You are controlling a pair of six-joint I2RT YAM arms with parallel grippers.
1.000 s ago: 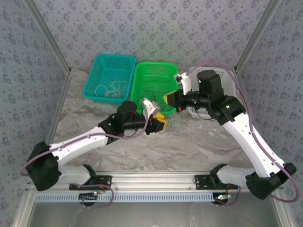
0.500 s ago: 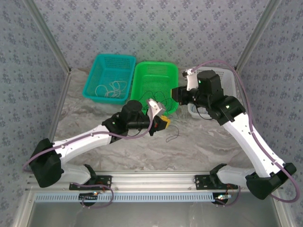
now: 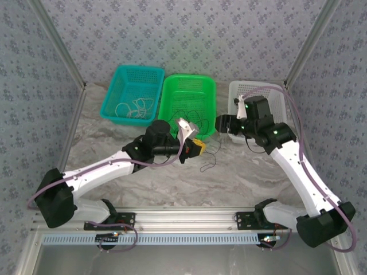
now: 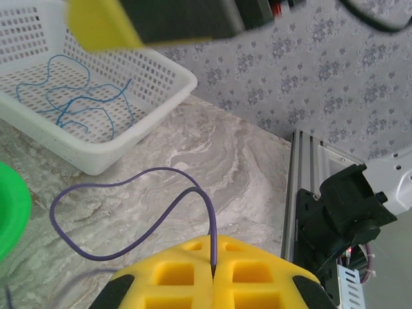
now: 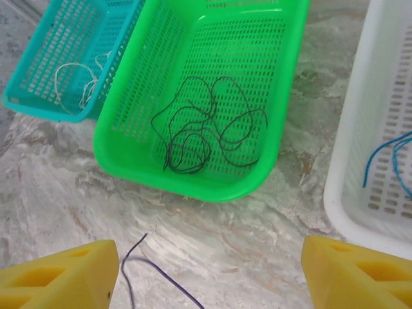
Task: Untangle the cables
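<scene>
Top view, near to far: both arms rise from the bottom edge over the marbled bench [image 3: 172,183]. The left arm runs low and diagonal from lower left to frame centre, forearm nearly level. There the left claw [image 3: 198,148] is closed tight on a thin purple cable [image 4: 154,170], pinched in the seam between its yellow pads [image 4: 180,270]. The rest of that cable hangs in one loose open loop above the bench, just right of centre. The right arm climbs from lower right, bends at the elbow and turns left. Its right claw [image 3: 223,123] hovers above the bench near the gap between two baskets, its yellow fingers [image 5: 64,273] spread wide and empty, the purple cable's free end visible between and below them. Beyond, along the upper half, stand three baskets: a teal basket [image 3: 133,71] with a whitish cable [image 3: 133,107], a green basket [image 5: 187,187] with a black cable [image 5: 193,138] in overlapping loops, and a white basket [image 4: 164,109] with a blue cable [image 4: 90,98]. Judged progress: late, with three colours apart and binned; the purple cable is left to place, and it cannot be told whether the black loops are knotted.
</scene>
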